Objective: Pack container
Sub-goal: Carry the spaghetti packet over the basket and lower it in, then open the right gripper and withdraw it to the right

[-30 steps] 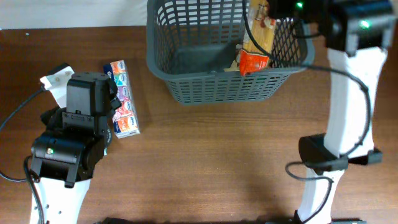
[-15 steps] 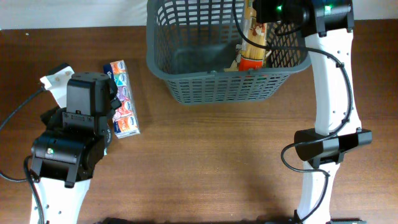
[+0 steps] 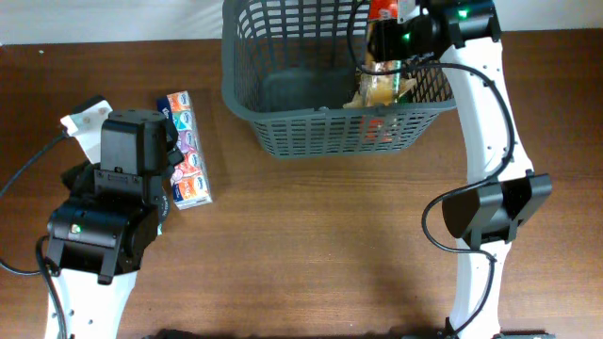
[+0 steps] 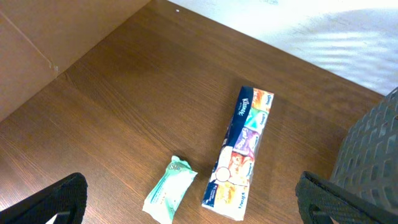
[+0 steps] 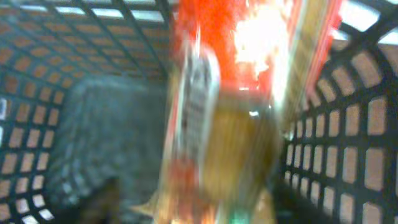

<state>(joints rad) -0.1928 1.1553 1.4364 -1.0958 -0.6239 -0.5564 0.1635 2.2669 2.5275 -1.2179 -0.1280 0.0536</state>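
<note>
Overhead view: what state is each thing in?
container, upright, open top, snack packet inside.
snack packet, on end by the container's right wall.
tissue strip, flat on the table.
green packet, flat on the table.
left fingers, wide open, empty.
right arm, reaching into the container; fingers hidden.

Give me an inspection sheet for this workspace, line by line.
Surface: brown wooden table.
Job's things: container at the far edge, snack packet in its right end.
Clutter: tissue multipack and green wipes packet, side by side, apart.
Grippers: left gripper open above the clutter; right gripper in the container at the snack packet, grip too blurred to tell.
Cables: black cables along both arms.
Surroundings: white backdrop beyond the table.
</note>
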